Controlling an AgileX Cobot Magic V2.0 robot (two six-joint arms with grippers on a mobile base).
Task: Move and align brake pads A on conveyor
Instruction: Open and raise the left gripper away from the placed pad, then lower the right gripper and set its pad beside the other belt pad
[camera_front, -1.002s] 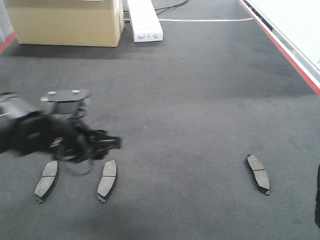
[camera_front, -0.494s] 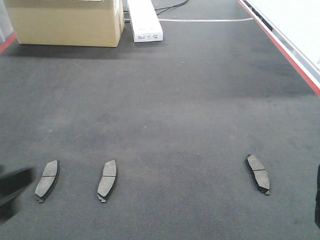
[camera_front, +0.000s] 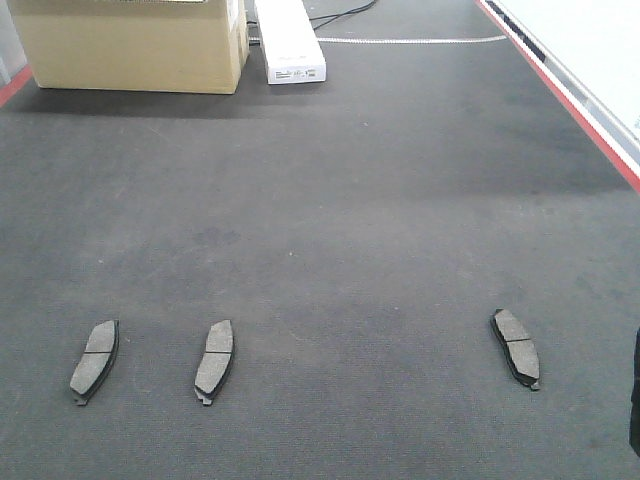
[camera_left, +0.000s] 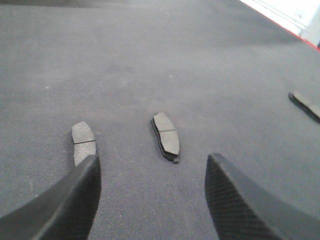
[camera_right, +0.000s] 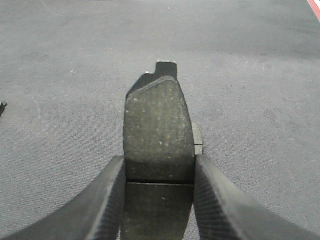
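Three brake pads A lie on the dark conveyor (camera_front: 340, 200) in the front view: one at the far left (camera_front: 94, 360), one beside it (camera_front: 214, 360), one at the right (camera_front: 515, 347). My left gripper (camera_left: 152, 165) is open and holds nothing; it hangs just short of the two left pads (camera_left: 83, 142) (camera_left: 165, 136), with the right pad (camera_left: 306, 105) far off. My right gripper (camera_right: 159, 165) is shut on another brake pad (camera_right: 158, 120), held lengthwise between both fingers over the belt. Neither gripper shows in the front view.
A cardboard box (camera_front: 130, 45) and a white carton (camera_front: 290, 40) stand at the belt's far end. A red edge stripe (camera_front: 560, 95) runs along the right side. A dark sliver (camera_front: 636, 400) cuts the front view's right edge.
The left arm, which hovered over the two left pads, has pulled back to the lower left and left the front view. The three pads have not moved.
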